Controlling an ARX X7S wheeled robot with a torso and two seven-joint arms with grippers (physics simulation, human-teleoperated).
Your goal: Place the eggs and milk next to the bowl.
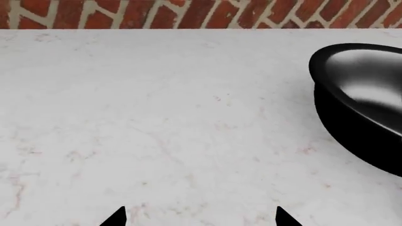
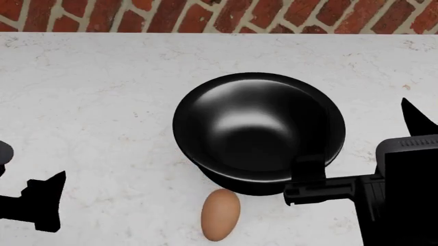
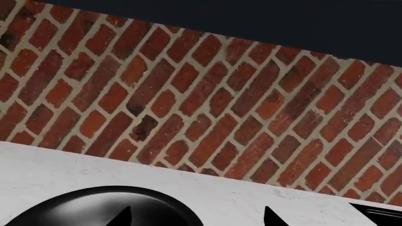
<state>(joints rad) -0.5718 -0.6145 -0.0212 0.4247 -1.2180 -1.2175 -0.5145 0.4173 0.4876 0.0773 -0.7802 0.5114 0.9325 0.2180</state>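
Observation:
The black bowl (image 2: 257, 130) stands on the white marble counter (image 2: 102, 92). One brown egg (image 2: 220, 214) lies just in front of the bowl, nearly touching its base. The second egg and the milk carton are out of view. My right gripper (image 2: 357, 134) is open and empty at the bowl's right side, one finger by its rim. In the right wrist view the open gripper (image 3: 196, 217) sits over the bowl's edge (image 3: 94, 205). My left gripper (image 1: 201, 217) is open and empty above bare counter, left of the bowl (image 1: 364, 99). It shows at the head view's lower left (image 2: 48, 197).
A red brick wall (image 2: 205, 15) runs along the back of the counter and also fills the right wrist view (image 3: 207, 108). Bare marble lies left of the bowl (image 1: 157, 117).

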